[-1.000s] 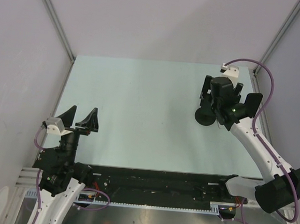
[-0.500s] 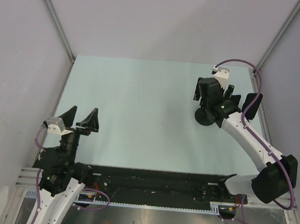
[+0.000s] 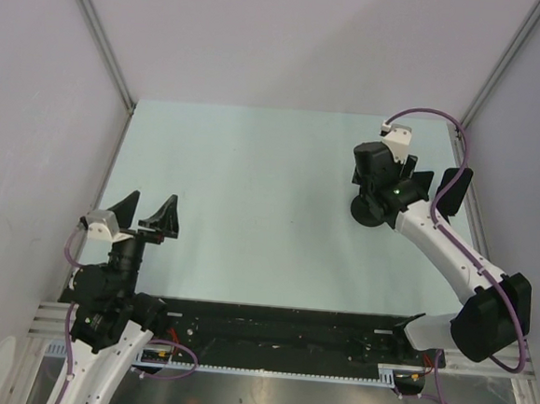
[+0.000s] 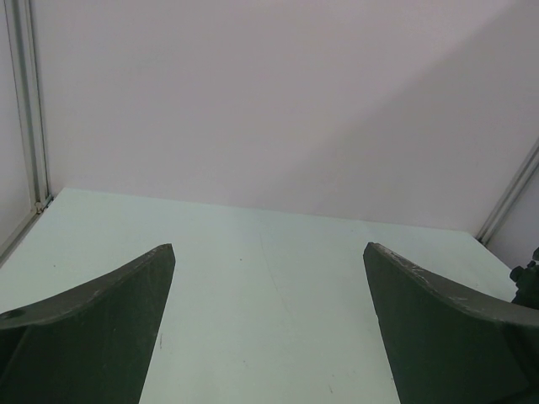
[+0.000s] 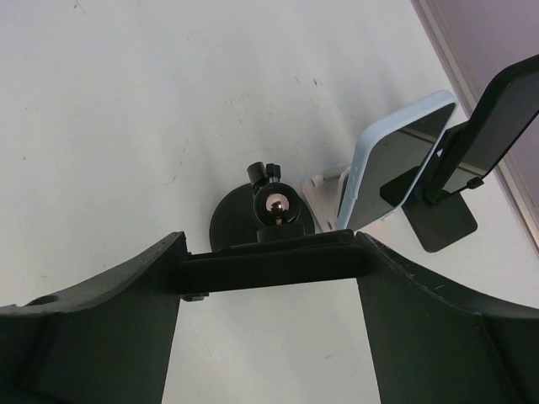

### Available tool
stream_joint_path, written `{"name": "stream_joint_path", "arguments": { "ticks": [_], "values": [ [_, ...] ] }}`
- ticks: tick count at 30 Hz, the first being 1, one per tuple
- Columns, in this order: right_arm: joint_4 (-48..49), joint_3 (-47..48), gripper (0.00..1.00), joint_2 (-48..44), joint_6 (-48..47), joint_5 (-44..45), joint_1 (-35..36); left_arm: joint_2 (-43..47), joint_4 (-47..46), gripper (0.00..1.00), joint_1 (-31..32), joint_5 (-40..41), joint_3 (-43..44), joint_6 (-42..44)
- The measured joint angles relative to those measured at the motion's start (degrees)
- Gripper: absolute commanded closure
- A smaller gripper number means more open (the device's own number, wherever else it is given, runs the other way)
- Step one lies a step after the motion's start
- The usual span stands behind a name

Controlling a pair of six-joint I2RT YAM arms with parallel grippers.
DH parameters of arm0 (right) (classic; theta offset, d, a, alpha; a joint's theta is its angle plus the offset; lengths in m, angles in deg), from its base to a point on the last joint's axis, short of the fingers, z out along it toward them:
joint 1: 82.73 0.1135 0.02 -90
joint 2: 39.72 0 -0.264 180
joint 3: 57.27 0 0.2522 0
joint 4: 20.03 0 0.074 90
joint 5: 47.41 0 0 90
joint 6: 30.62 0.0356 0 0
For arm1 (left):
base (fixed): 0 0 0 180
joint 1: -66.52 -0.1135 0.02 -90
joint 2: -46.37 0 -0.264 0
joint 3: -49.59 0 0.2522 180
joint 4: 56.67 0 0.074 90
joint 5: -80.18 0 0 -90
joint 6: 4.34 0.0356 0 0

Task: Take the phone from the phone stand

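A black phone [image 5: 236, 271] shows edge-on as a dark bar on the head of a black phone stand, whose shiny ball joint [image 5: 274, 204] rises from a round base [image 5: 226, 225]. My right gripper [image 5: 269, 257] is shut on the phone, one finger at each end of the bar. From above, the right gripper [image 3: 377, 178] sits over the round base [image 3: 367, 212] at the table's right, hiding the phone. My left gripper [image 3: 145, 213] is at the near left, open and holding nothing [image 4: 269, 252].
Just right of the stand, a second phone in a light-blue case [image 5: 392, 164] leans on a white holder [image 5: 324, 189]. Beyond it stands a black plate on a foot [image 5: 497, 118], also seen from above [image 3: 452, 190]. The right wall frame runs close by.
The right arm has swung left and slightly toward the back, bringing its gripper over the black stand. The left arm has not moved.
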Motion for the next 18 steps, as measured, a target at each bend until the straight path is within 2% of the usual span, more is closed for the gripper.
{"name": "stream_joint_path", "arguments": {
  "ticks": [2, 3, 5, 6, 8, 9, 12, 18],
  "values": [
    [0.55, -0.37, 0.44, -0.22, -0.33, 0.2, 0.02, -0.28, 0.0, 0.0, 0.02, 0.02, 0.0, 0.0],
    [0.76, -0.59, 0.55, -0.39, -0.61, 0.2, 0.02, -0.37, 0.02, 0.0, 0.04, 0.0, 0.0, 0.0],
    [1.27, -1.22, 0.64, -1.01, -1.16, -0.09, 0.17, -0.55, 0.02, 0.0, 0.11, 0.0, 0.0, 0.02],
    [1.44, -1.53, 0.72, -1.42, -1.46, -0.35, 0.31, -0.66, 0.02, 0.0, 0.13, -0.02, -0.02, 0.02],
    [1.68, -2.21, 0.8, -2.36, -2.69, -1.01, 0.92, -0.92, 0.04, 0.0, 0.22, -0.11, 0.0, 0.07],
    [1.75, -2.64, 0.86, -2.97, -3.63, -1.42, 1.46, -1.09, 0.04, 0.0, 0.22, -0.26, -0.02, 0.26],
    [1.77, -3.85, 0.97, -5.07, -6.4, -2.8, 4.24, -1.7, 0.04, 0.0, 0.26, -1.25, 0.0, 0.42],
    [1.64, -5.27, 1.0, -9.16, -10.54, -7.85, 13.11, -6.38, 0.15, 0.0, 0.33, -3.69, 0.9, -1.25]
  ]
}}
